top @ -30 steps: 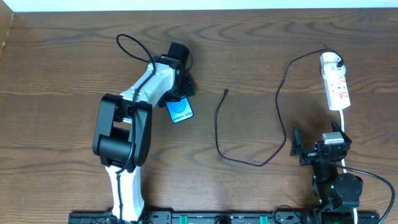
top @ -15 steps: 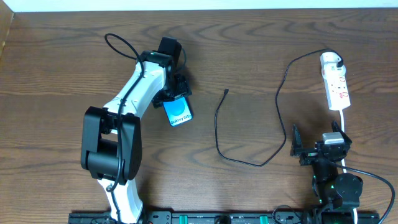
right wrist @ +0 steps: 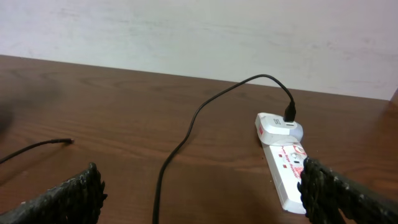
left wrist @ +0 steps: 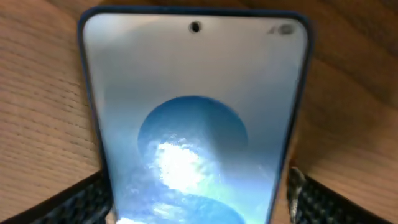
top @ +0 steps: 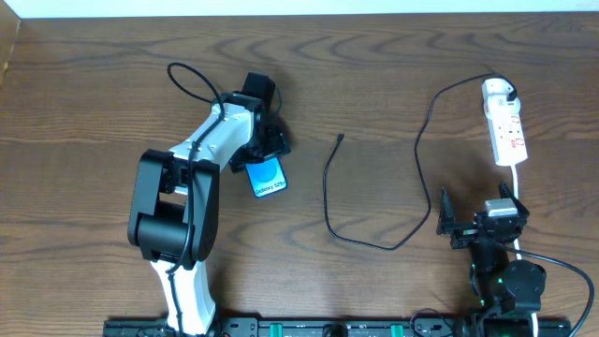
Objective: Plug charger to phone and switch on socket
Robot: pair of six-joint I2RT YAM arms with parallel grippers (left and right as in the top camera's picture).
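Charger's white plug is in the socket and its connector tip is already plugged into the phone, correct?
No. The white plug is in the socket, but the connector tip is not in the phone; it lies loose on the table, apart from it. The overhead view shows this.

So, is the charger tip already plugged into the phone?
No, the charger tip lies on the table, apart from the phone.

Shows one smartphone [top: 270,179], one black charger cable [top: 326,192], one white power strip [top: 508,131], one white plug [top: 496,91], one wooden table [top: 94,103], two robot arms (left arm [top: 201,154], right arm [top: 504,276]), two grippers (left gripper [top: 264,153], right gripper [top: 475,199]).
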